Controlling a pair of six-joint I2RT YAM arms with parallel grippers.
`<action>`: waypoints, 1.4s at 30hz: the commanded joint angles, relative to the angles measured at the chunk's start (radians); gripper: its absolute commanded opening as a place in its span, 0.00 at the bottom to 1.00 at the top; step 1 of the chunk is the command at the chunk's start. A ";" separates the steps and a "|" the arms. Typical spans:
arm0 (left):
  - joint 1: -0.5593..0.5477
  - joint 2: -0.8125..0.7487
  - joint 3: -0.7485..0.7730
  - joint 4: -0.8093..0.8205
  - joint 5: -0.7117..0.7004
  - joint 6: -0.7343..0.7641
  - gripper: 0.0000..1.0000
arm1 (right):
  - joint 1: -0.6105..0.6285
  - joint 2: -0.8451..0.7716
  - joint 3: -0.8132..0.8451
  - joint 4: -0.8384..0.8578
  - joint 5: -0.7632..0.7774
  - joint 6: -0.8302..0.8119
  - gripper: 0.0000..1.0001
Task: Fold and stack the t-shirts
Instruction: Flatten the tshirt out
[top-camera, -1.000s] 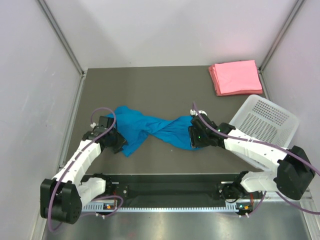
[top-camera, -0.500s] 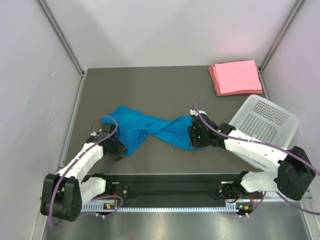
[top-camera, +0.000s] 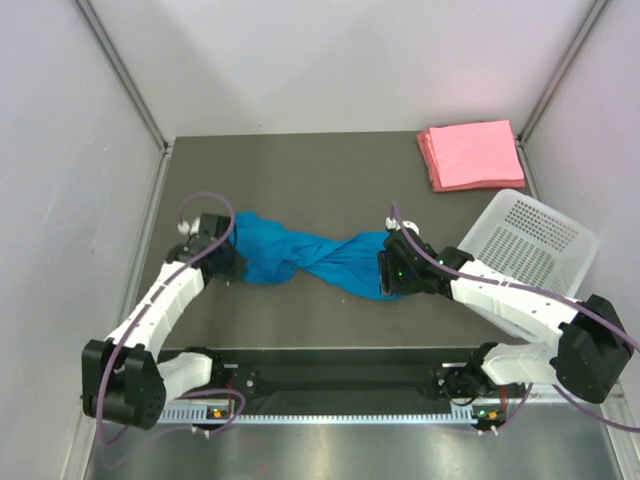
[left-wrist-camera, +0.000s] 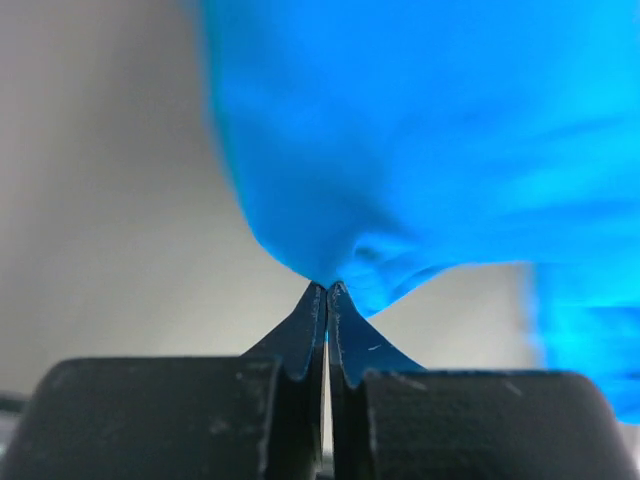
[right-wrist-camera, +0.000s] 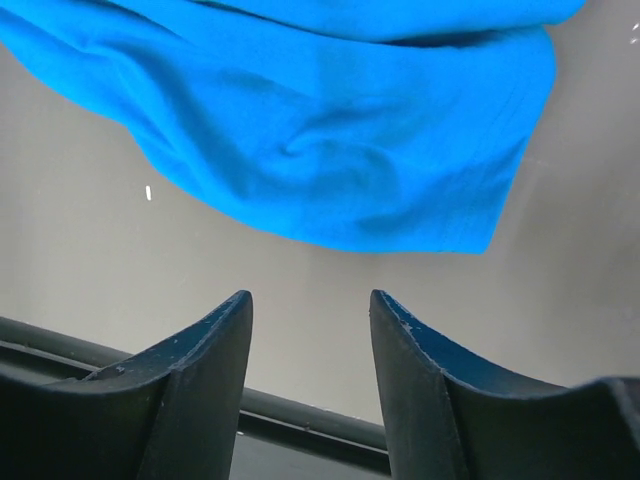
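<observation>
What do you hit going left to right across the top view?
left gripper, pinched shut on the cloth → blue t-shirt → right gripper, jaws apart → white basket. The pink folded stack is left out: it lies farther back and overlaps the basket's span.

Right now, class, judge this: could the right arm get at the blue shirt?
Probably yes. The right gripper stands open, and the blue shirt lies just ahead of its fingertips on the table, with only bare surface between. The left gripper pinches the other end, out of its way.
</observation>
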 joint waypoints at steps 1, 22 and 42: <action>-0.003 -0.004 0.299 0.017 -0.156 0.099 0.00 | -0.013 -0.041 0.057 -0.019 0.026 -0.035 0.52; 0.305 0.422 0.892 0.126 0.061 0.196 0.00 | -0.050 0.217 0.204 -0.032 0.060 -0.163 0.55; 0.313 0.767 1.028 0.308 0.429 0.314 0.00 | -0.360 0.571 0.560 0.037 -0.134 -0.205 0.56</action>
